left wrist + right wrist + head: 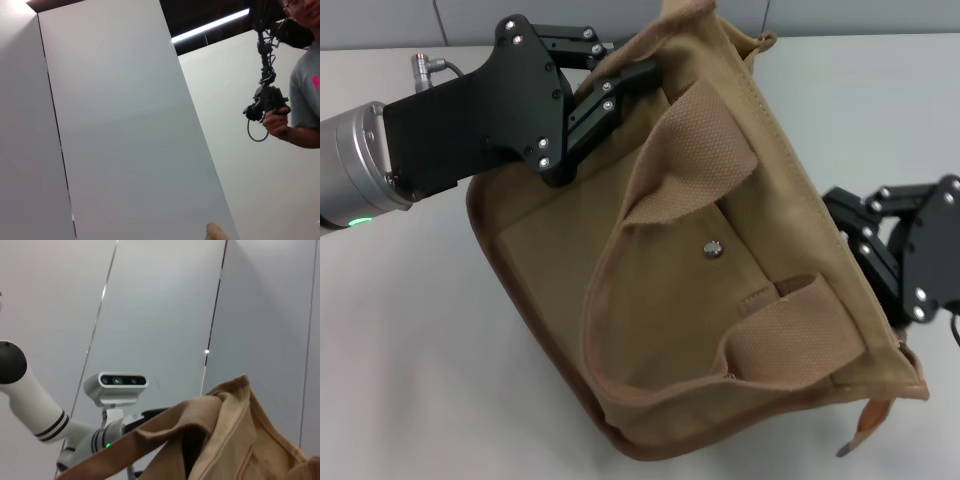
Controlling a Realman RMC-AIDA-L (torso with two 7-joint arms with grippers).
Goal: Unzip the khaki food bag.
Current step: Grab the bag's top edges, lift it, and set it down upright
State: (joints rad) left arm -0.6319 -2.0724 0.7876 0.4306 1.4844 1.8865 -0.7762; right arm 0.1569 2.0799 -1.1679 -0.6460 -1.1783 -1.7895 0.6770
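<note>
We see our left gripper as matte black angular plates and linkage bars dotted with silver screw heads. Behind it sits a brushed silver cylindrical wrist with a small green light at its seven o'clock and a grey cable plug at its one o'clock. Our right gripper is the same black linkage with silver screws, a thin black cable at its four o'clock.

Khaki food bag: matt woven canvas, coarse webbing handles, 1 shiny metal snap. Left gripper: matt black.
</note>
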